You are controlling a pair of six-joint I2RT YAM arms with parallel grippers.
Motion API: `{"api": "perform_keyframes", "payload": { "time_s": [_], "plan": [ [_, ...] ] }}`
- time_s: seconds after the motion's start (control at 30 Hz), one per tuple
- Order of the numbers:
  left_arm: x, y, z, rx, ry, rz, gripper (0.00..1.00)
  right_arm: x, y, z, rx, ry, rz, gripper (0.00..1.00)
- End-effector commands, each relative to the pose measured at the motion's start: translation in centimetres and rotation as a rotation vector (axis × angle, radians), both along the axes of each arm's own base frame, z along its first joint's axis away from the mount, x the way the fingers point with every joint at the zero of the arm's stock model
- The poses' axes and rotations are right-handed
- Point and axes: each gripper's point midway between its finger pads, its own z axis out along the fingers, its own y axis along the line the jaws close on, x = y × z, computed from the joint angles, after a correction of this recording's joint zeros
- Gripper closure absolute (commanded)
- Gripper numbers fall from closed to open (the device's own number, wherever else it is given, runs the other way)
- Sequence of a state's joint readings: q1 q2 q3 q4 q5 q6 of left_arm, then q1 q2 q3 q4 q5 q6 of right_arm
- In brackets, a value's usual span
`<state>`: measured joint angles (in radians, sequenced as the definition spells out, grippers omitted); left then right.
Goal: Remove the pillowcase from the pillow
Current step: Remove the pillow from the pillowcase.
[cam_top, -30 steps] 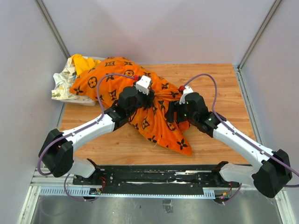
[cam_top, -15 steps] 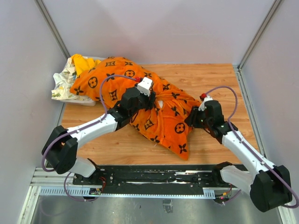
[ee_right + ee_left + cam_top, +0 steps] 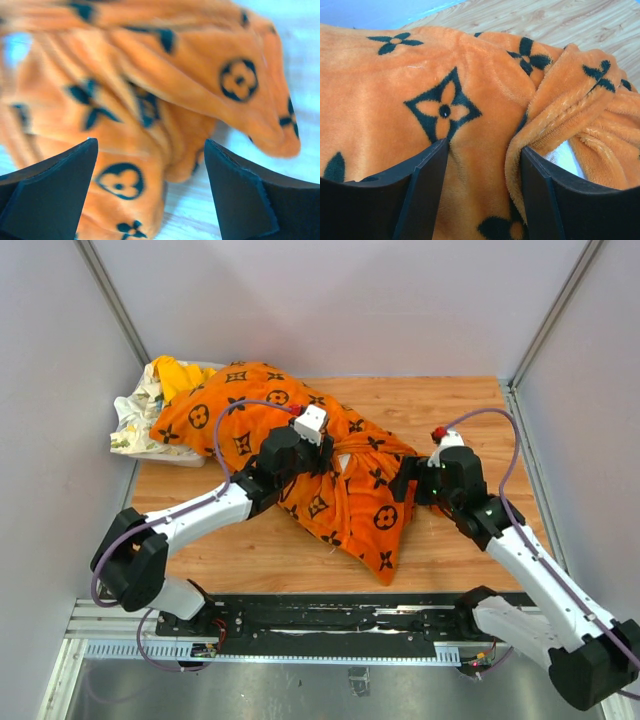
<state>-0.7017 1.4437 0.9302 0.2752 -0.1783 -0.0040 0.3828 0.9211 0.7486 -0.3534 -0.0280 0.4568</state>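
Pale walls (image 3: 330,300) enclose one wooden surface (image 3: 470,420). One bright orange plush pillowcase with black motifs (image 3: 350,490) sprawls across its centre, with the white pillow (image 3: 566,159) peeking out inside. The left gripper (image 3: 482,150) sits part open at the pillowcase. The right gripper (image 3: 150,145), at 3 o'clock, gapes released. At 10 o'clock lie two pieces: a yellow cloth (image 3: 178,373) and a white floral cloth (image 3: 135,410).

right tool (image 3: 150,144): fingers spread apart | pillowcase (image 3: 190,75): bunched orange folds ahead, blurred | table (image 3: 192,215): beneath

place: robot lab cell | evid: plain panel walls (image 3: 330,300), alu posts (image 3: 111,300), wood bench (image 3: 450,410)
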Motion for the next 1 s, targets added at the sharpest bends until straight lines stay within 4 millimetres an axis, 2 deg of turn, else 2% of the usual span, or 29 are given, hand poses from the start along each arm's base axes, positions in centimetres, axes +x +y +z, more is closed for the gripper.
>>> {"api": "perform_keyframes", "payload": {
  "time_s": [0.0, 0.17, 0.3, 0.4, 0.5, 0.6, 0.67, 0.77, 0.87, 0.97],
  "plan": [
    [0.9, 0.4, -0.7, 0.035, 0.019, 0.022, 0.37, 1.4, 2.0, 5.7, -0.101, -0.175, 0.044, 0.11],
    [0.3, -0.6, -0.5, 0.002, 0.035, -0.028, 0.37, 3.1, 6.4, 5.7, -0.038, -0.157, 0.154, 0.11],
    [0.2, -1.0, -0.5, -0.009, 0.043, -0.043, 0.37, 4.4, 9.0, 3.0, -0.053, -0.096, 0.218, 0.11],
    [0.4, -0.6, -0.5, 0.004, 0.047, -0.020, 0.37, 4.3, 9.0, 0.8, -0.089, -0.045, 0.239, 0.11],
    [0.5, -0.3, -0.5, 0.015, 0.046, -0.002, 0.37, 3.3, 7.0, -1.2, -0.151, -0.015, 0.205, 0.11],
    [0.7, -0.1, -0.5, 0.021, 0.042, 0.016, 0.38, 1.9, 3.5, -3.3, -0.172, 0.017, 0.123, 0.11],
    [0.8, 0.0, -0.7, 0.061, 0.027, 0.055, 0.39, 0.6, 0.9, -5.3, -0.142, 0.068, 0.069, 0.10],
    [0.4, -1.0, -0.7, 0.131, -0.012, 0.074, 0.39, -0.7, -3.0, -7.0, -0.037, 0.130, -0.058, 0.09],
    [0.0, -2.8, -0.7, 0.124, -0.012, 0.032, 0.39, -1.2, -5.3, -7.3, 0.062, 0.128, -0.166, 0.09],
    [-0.3, -4.4, -0.7, 0.095, -0.006, -0.013, 0.39, -1.4, -5.6, -7.0, 0.091, 0.119, -0.192, 0.09]
  ]
}}
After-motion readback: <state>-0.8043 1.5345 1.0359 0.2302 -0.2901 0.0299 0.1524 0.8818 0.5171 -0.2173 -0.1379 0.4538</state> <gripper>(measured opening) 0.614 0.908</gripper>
